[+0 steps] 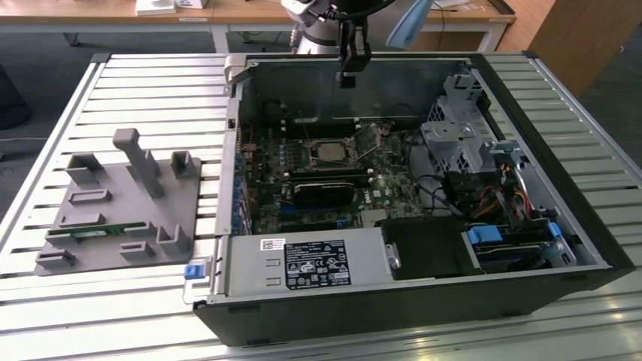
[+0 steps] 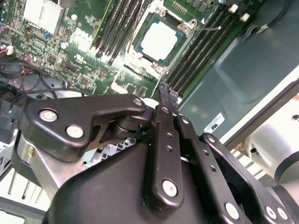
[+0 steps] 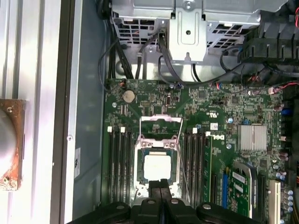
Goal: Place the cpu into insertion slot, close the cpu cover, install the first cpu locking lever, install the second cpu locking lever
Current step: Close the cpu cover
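My gripper [image 1: 347, 80] hangs over the open case, fingers pressed together on nothing; the cpu [image 3: 159, 167] lies in the insertion slot [image 3: 138, 163], cpu cover [image 3: 161, 122] raised

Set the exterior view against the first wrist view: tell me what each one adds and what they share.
Exterior view: the whole open computer case on a slatted table, a grey fixture tray at the exterior view's left, and the labelled power supply.
First wrist view: a coin cell, a silver heatsink, and the cpu cover lifted open beside the socket.
Both: the cpu seated in the insertion slot, and the gripper, shut and empty, over the board.
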### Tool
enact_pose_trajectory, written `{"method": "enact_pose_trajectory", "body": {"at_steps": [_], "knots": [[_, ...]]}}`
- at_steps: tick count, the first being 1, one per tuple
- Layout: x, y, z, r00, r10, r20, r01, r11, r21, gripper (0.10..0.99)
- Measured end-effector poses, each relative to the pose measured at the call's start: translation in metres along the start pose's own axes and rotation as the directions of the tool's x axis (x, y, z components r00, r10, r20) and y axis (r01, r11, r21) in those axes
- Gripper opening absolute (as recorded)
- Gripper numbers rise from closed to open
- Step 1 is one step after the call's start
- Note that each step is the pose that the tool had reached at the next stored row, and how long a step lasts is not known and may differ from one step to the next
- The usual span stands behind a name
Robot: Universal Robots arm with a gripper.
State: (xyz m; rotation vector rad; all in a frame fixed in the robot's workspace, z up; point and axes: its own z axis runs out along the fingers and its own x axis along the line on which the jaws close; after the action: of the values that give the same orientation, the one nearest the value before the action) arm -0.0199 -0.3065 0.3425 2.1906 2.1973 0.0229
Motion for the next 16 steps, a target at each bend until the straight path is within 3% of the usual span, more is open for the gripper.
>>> {"method": "enact_pose_trajectory", "body": {"at_steps": [12,16], "knots": [[0.0000,0.0169,0.0007,1.0000,0.000,0.0001,0.000,1.0000,0.000,0.106],[0.0000,0.0185,0.0008,1.0000,0.000,0.0001,0.000,1.0000,0.000,0.106]]}}
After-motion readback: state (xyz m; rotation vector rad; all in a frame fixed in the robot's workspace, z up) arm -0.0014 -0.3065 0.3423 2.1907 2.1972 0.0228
